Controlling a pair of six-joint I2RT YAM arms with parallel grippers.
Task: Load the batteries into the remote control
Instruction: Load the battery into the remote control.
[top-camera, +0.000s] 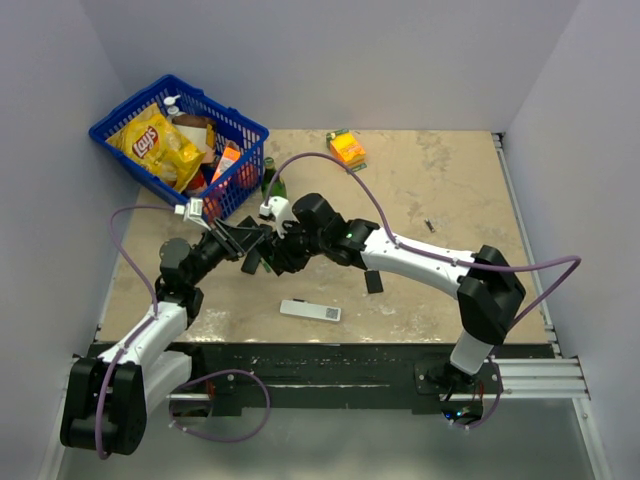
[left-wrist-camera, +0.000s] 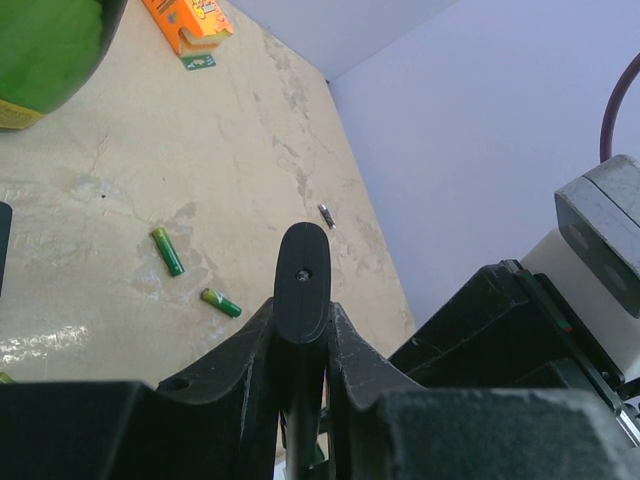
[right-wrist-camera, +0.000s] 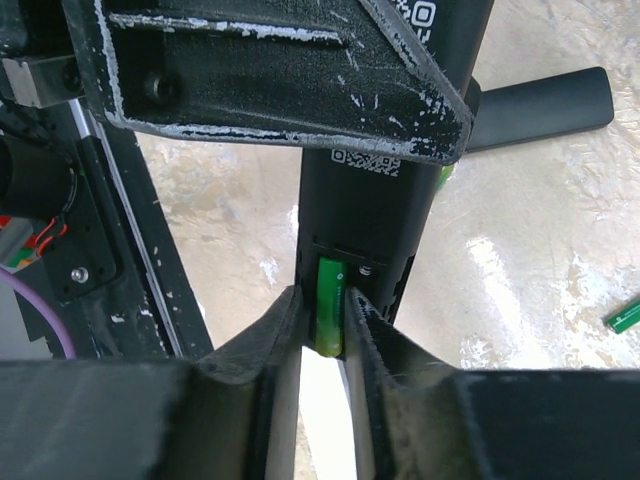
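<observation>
My left gripper is shut on the slim black remote control and holds it above the table, its rounded end sticking out past the fingers. In the right wrist view the remote control has its battery bay open towards me. My right gripper is shut on a green battery, whose far end sits inside that bay. Both grippers meet near the table's middle left. Two more batteries lie on the table below; another battery shows at the right edge.
A black battery cover lies on the table beyond the remote. A flat white remote lies near the front edge. The green bottle stands beside a blue basket of groceries at back left; an orange box sits at the back.
</observation>
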